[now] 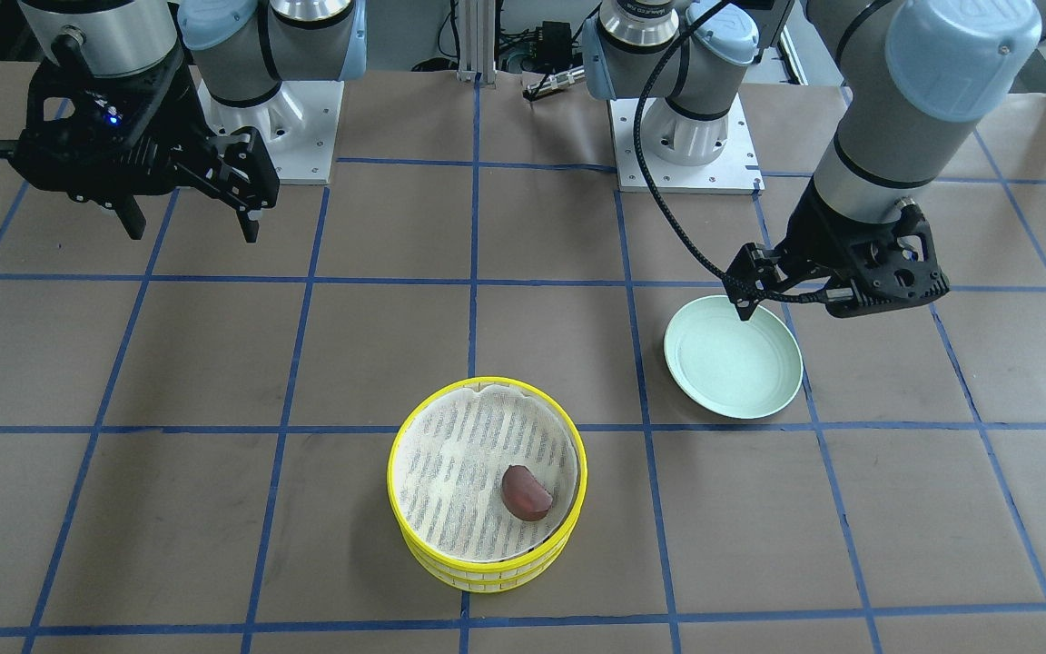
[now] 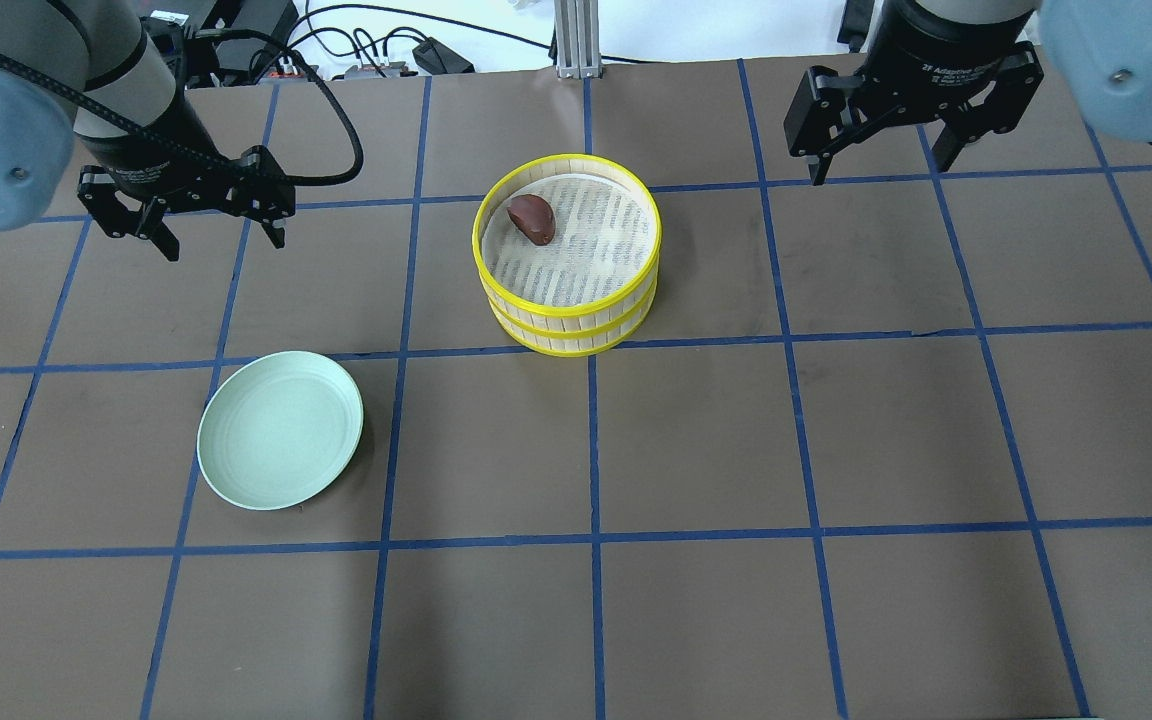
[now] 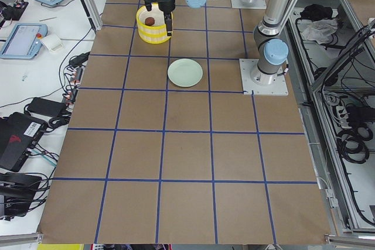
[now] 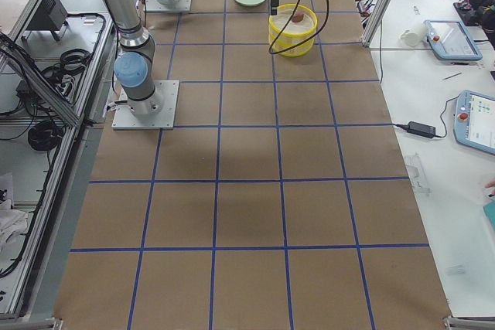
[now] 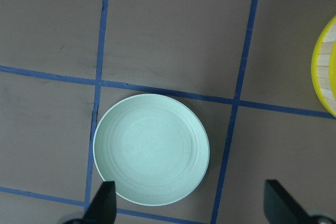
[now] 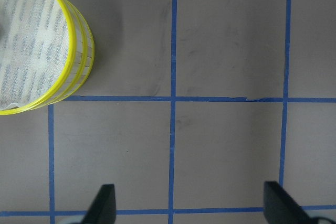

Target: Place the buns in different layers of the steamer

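Observation:
The steamer stands as two stacked yellow-rimmed layers near mid-table, and also shows in the overhead view. The dark reddish-brown bun lies on the white mesh liner of the top layer. The pale cream bun is hidden or out of view. My left gripper is open and empty, raised beside the plate's far edge. My right gripper is open and empty, raised well to the steamer's right. The right wrist view shows the steamer's rim at its left.
A pale green plate lies empty on the table on my left side, and shows in the left wrist view. The brown table has blue tape grid lines. The arm bases stand at the robot's edge.

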Robot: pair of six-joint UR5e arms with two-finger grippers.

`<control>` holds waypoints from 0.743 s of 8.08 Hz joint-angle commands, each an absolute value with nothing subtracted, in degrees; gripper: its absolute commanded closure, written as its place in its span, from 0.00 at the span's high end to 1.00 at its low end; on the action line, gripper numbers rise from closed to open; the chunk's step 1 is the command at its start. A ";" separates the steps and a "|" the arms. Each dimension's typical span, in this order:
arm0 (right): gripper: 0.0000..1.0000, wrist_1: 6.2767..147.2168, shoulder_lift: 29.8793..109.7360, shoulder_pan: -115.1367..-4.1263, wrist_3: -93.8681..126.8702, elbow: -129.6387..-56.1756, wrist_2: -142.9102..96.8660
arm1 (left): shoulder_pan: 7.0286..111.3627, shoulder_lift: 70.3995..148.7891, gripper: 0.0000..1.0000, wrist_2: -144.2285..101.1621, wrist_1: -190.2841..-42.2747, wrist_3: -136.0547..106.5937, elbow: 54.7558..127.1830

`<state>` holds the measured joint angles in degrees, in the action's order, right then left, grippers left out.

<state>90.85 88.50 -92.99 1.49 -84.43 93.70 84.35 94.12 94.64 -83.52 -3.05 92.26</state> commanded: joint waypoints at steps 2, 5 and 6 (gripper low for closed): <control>1.00 91.32 88.51 -93.08 1.58 -84.55 93.78 | 84.46 90.88 1.00 94.13 -86.22 -3.16 92.81; 1.00 91.58 88.51 -92.99 1.67 -84.55 93.61 | 84.38 89.48 1.00 94.31 -87.63 -3.08 92.81; 1.00 92.89 88.51 -92.99 1.67 -84.64 93.60 | 84.46 89.56 1.00 94.31 -87.54 -3.08 92.81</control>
<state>91.54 88.51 -93.02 1.62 -84.55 93.72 84.44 89.80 94.29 -87.38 -3.13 92.81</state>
